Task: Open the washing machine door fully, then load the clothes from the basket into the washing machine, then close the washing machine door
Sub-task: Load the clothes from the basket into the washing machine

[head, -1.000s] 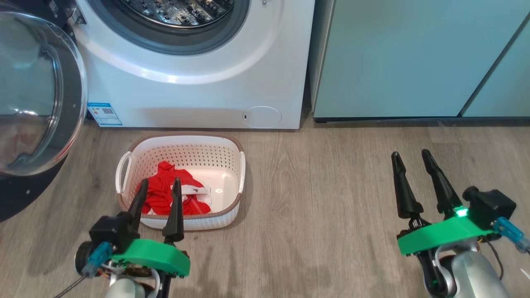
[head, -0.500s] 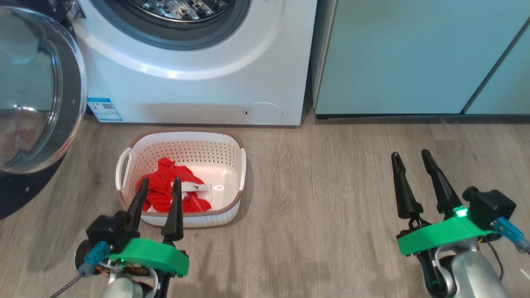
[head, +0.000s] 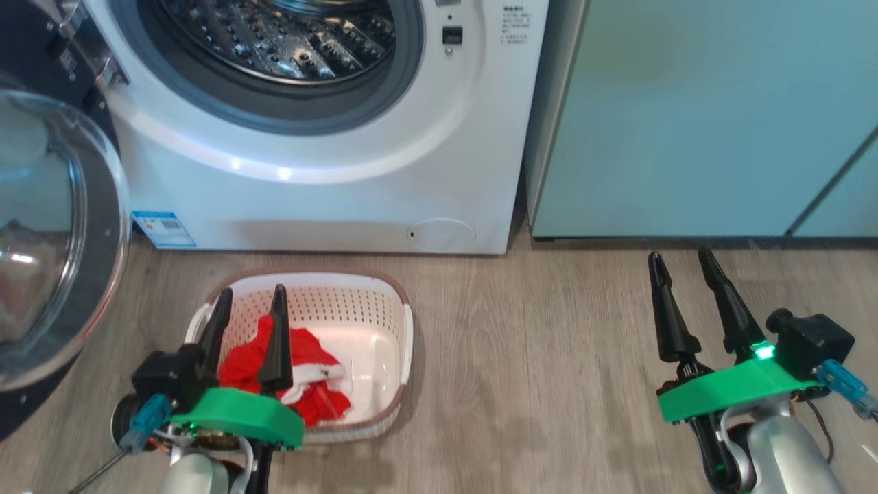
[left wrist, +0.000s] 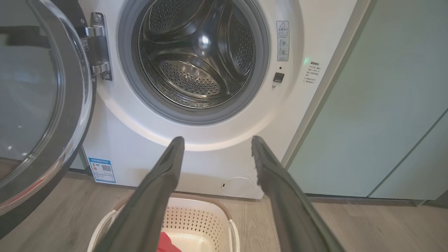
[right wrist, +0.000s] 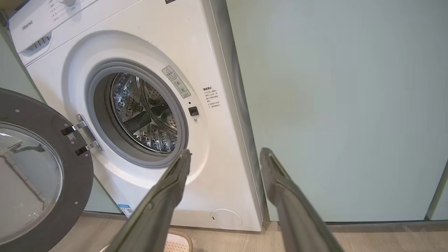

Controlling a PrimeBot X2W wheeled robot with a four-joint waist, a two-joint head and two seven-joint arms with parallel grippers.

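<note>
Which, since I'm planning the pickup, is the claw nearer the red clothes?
The left claw: in the head view it overlaps the basket and the clothes, while the right claw hangs over floor far aside.

Left gripper, lower left: fingers spread apart, pointing up the head view, holding nothing. Right gripper, lower right: fingers likewise apart, holding nothing. Both ride on green wrist plates above pale forearms.

Basket sits just ahead of left gripper, clothes inside it. Washing machine stands beyond basket; its door hangs left of that gripper.
</note>
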